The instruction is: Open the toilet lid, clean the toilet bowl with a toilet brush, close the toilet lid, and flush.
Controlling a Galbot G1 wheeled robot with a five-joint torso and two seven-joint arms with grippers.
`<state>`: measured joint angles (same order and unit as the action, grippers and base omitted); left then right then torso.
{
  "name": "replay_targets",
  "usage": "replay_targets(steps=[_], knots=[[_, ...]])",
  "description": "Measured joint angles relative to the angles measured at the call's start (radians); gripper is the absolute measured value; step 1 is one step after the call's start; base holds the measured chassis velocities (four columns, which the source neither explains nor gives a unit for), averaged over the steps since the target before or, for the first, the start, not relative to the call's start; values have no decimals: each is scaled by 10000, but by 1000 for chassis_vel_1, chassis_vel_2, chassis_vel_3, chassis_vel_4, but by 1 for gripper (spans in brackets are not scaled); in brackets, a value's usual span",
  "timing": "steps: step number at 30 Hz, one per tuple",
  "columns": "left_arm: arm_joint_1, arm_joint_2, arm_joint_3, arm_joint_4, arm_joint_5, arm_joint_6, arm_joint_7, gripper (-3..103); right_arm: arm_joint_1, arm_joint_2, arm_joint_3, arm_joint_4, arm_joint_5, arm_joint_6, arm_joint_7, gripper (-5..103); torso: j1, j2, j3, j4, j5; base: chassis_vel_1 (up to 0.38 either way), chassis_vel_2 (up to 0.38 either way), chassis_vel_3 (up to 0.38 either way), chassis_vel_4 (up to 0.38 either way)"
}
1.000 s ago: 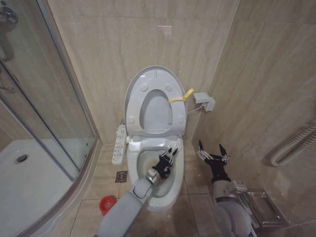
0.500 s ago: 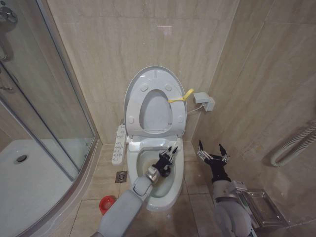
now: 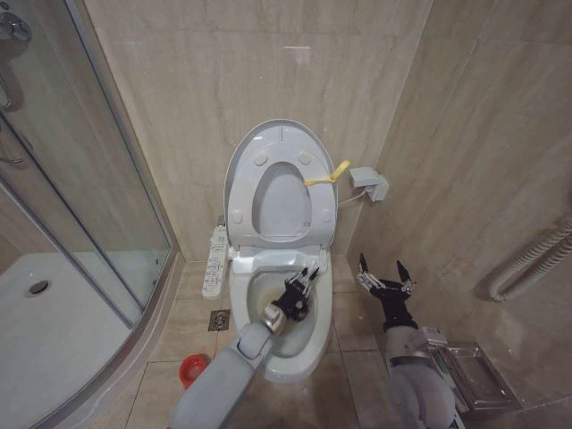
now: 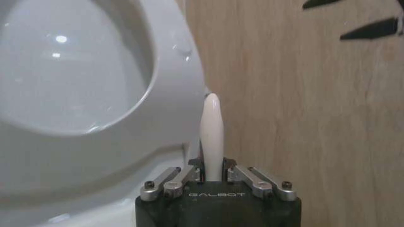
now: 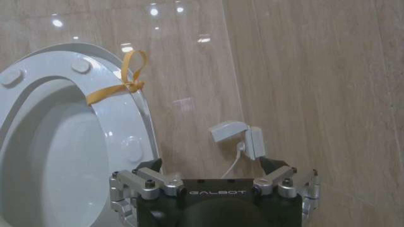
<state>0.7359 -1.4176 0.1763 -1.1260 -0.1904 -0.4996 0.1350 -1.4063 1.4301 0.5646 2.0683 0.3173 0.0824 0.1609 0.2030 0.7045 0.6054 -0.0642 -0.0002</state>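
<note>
Currently the toilet bowl point(image 3: 288, 332) is being scrubbed: the toilet brush point(image 4: 211, 137) is being held clamped in the left gripper point(image 3: 302, 290) over it, beneath the raised toilet lid point(image 3: 281, 143). Beside the bowl, the right gripper point(image 3: 385, 279) is being held spread apart, idle. Fuller sweeps are likely being called for before closing.

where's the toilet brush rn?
In the left gripper, over the toilet bowl in the head view; the left wrist view shows its white handle clamped between the fingers beside the bowl rim.

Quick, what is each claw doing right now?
Left claw: shut on the toilet brush, over the toilet bowl.
Right claw: open, holding nothing.
</note>
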Motion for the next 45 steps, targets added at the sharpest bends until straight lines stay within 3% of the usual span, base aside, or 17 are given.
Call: replay_targets(steps=[9,15,23,35,45], knots=[[813,616,-647,-219,158,-119,-19,19,0,0,0,0,0,0,0,100,0,0,0,2,-1,0,0,0,0],[1802,1055,-1036,-1327,158,264,-213,19,0,0,0,0,0,0,0,100,-1,0,0,1,1,0,0,0,0],[2391,1295,-1421,-2176,302,345,-169,19,0,0,0,0,0,0,0,100,-1,0,0,2,0,0,0,0,0],[1377,605,-1182,-2294,246,477,-221,19,0,0,0,0,0,0,0,100,-1,0,0,-1,3,0,0,0,0],[671,-267,-827,-1334,-154,590,-307,19,0,0,0,0,0,0,0,100,0,0,1,1,3,0,0,0,0]])
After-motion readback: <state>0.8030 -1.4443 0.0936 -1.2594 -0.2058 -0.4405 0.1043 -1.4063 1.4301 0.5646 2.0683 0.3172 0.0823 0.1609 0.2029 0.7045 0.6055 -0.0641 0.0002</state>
